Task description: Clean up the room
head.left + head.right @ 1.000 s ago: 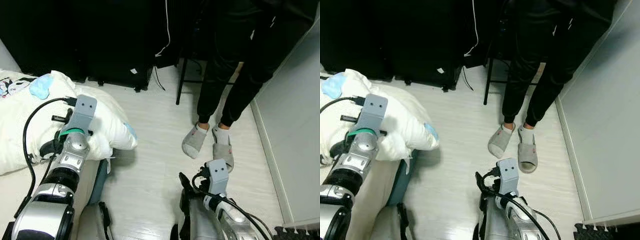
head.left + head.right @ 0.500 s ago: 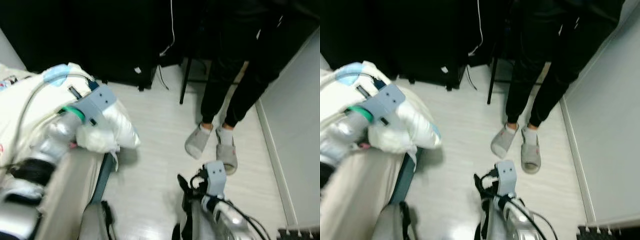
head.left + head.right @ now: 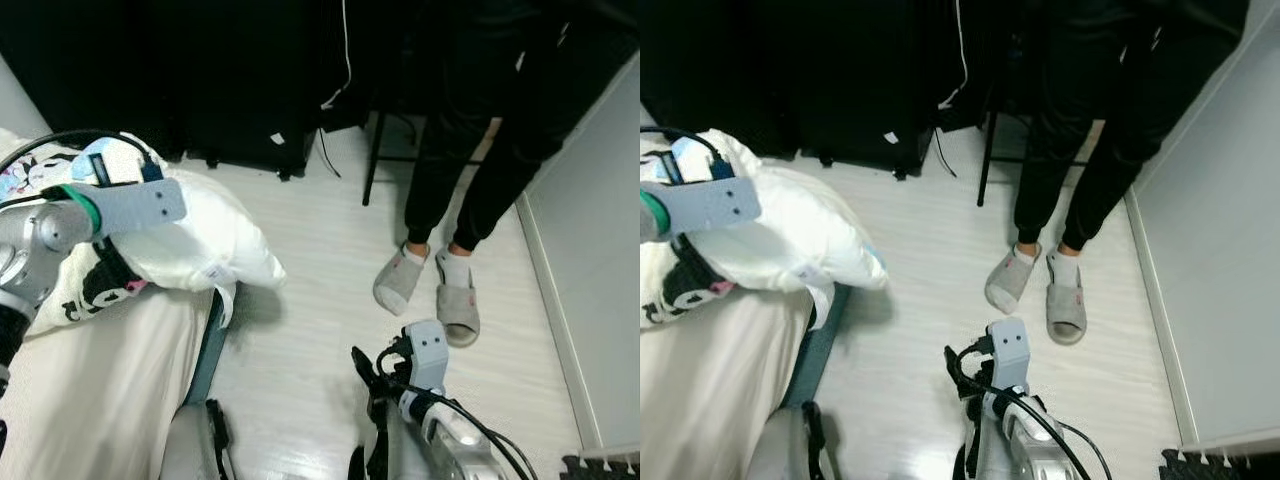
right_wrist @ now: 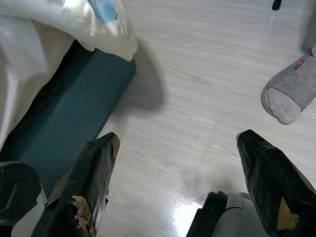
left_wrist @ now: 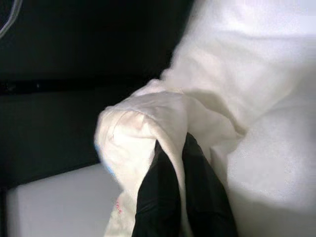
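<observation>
Where the bed [image 3: 110, 380] takes up the 8 o'clock part of the head views, a large white pillow [image 3: 200, 245] lies across its edge, puffy and creased, one corner jutting over the floor toward 3 o'clock. It has a small tag on its lower side and a pale blue patch near its top at 10 o'clock. A second piece of bedding under it bears a black cartoon print [image 3: 100, 290]. The left gripper [image 5: 180, 197] is at the pillow's left end, and the wrist view shows its jaws clamped on a bunched fold of the white cloth, the two black fingers [image 5: 158, 197] pressed close with fabric between them. A black cable loops over the left arm.

At 1 o'clock a person [image 3: 480, 130] in black trousers stands on the floor in grey slippers [image 3: 400, 282], well apart from the bed. Beside the legs, at 12 o'clock, stands a thin black chair leg [image 3: 372, 160], and behind it dark furniture with a white cord hanging down.

The right gripper [image 4: 182, 163] hangs low at 5 o'clock above the floor, its jaws wide apart and holding nothing. The bed's teal side panel [image 4: 64, 113] shows near it.

Pale wood-grain planks make up the floor [image 3: 310, 300], glossy in places, and a light wall with a skirting board runs along 3 o'clock.
</observation>
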You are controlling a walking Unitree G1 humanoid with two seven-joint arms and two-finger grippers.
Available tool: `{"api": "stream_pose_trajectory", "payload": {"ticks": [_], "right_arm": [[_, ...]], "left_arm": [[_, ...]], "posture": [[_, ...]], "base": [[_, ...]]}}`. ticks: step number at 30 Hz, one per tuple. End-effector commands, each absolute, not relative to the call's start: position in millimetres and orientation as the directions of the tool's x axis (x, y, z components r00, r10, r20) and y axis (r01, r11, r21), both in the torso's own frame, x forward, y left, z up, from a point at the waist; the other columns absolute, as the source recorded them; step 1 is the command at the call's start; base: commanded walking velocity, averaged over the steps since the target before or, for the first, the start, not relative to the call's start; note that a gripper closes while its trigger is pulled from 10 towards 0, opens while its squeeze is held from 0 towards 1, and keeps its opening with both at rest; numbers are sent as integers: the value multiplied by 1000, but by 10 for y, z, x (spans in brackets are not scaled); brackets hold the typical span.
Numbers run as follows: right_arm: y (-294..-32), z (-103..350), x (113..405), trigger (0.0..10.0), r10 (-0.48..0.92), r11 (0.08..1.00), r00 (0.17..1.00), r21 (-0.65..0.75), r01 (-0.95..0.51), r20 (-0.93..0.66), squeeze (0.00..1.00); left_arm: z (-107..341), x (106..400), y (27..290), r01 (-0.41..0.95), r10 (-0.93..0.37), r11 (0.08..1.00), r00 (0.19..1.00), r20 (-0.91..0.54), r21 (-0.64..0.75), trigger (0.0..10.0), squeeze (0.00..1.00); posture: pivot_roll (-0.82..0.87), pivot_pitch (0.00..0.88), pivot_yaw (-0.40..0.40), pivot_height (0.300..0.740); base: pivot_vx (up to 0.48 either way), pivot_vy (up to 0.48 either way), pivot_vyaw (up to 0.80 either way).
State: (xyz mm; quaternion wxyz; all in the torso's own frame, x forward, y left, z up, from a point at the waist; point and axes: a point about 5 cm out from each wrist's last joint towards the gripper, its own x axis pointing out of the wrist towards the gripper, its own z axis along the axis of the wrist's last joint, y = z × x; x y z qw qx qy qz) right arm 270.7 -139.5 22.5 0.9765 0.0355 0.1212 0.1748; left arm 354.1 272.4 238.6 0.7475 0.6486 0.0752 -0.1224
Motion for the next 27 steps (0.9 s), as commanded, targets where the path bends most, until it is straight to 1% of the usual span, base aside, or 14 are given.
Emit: {"api": "stream_pose_trajectory", "payload": {"ticks": [1, 4, 7, 8, 9, 10, 16, 17, 19, 23, 24, 25, 26, 27], "right_arm": [[-1397, 146, 2636, 10000, 344, 939, 905, 125, -322, -250, 0], [-1390, 131, 2622, 10000, 350, 937, 901, 124, -328, -256, 0], [-1391, 132, 2625, 10000, 349, 937, 901, 123, -328, -256, 0], [-1390, 134, 2630, 10000, 349, 937, 902, 124, -327, -255, 0], [-1380, 136, 2637, 10000, 351, 936, 902, 126, -329, -253, 0], [-1375, 136, 2639, 10000, 353, 935, 901, 126, -331, -252, 0], [-1342, 125, 2637, 10000, 357, 933, 899, 131, -334, -254, 0], [-1342, 125, 2637, 10000, 357, 933, 899, 131, -334, -254, 0], [-1304, 107, 2619, 10000, 362, 931, 896, 134, -338, -256, 0], [-1299, 104, 2612, 10000, 363, 931, 896, 137, -338, -256, 0], [-1301, 78, 2579, 10000, 364, 931, 894, 140, -337, -263, 0], [-1301, 78, 2579, 10000, 364, 931, 894, 140, -337, -263, 0], [-1301, 67, 2568, 10000, 364, 931, 892, 141, -338, -267, 0], [-1301, 67, 2568, 10000, 364, 931, 892, 141, -338, -267, 0]], "left_arm": [[2331, 3508, 2763, 322, -76, 116, 946, -315, 940, 10000, 0], [2231, 3369, 2807, 449, -89, 35, 891, -445, 893, 10000, 0], [2213, 3328, 2828, 486, -89, 8, 871, -483, 874, 10000, 0], [2211, 3297, 2846, 515, -90, -17, 853, -514, 857, 10000, 0], [2209, 3225, 2859, 576, -104, -72, 808, -580, 814, 10000, 0], [2208, 3200, 2861, 596, -106, -89, 791, -602, 798, 10000, 0], [2278, 3016, 2894, 668, -110, -188, 714, -691, 720, 10000, 0], [2278, 3016, 2894, 668, -110, -188, 714, -691, 720, 10000, 0], [2269, 2804, 3046, 712, -36, -250, 670, -742, 656, 10000, 0], [2238, 2729, 3068, 732, -26, -263, 646, -763, 629, 10000, 0], [2007, 2487, 3120, 806, -2, -299, 534, -845, 510, 10000, 0], [2007, 2487, 3120, 806, -2, -299, 534, -845, 510, 10000, 0], [1922, 2406, 3142, 828, 12, -315, 492, -870, 464, 10000, 0], [1922, 2406, 3142, 828, 12, -315, 492, -870, 464, 10000, 0]], "posture": [[42, 187, 36, 548], [55, 197, 30, 548], [55, 197, 30, 548], [55, 197, 30, 548], [55, 197, 30, 548], [55, 197, 30, 548], [97, 197, 44, 548], [97, 197, 44, 548], [91, 206, 67, 548], [91, 206, 67, 548], [104, 213, 69, 548], [104, 213, 69, 548], [104, 213, 69, 548], [104, 213, 69, 548]], "base": [[0, 0, 0], [0, 0, 0], [0, 0, 0], [0, 0, 0], [0, 0, 0], [0, 0, 0], [0, 0, 0], [0, 0, 0], [0, 0, 0], [0, 0, 0], [0, 0, 0], [0, 0, 0], [0, 0, 0], [0, 0, 0]]}}
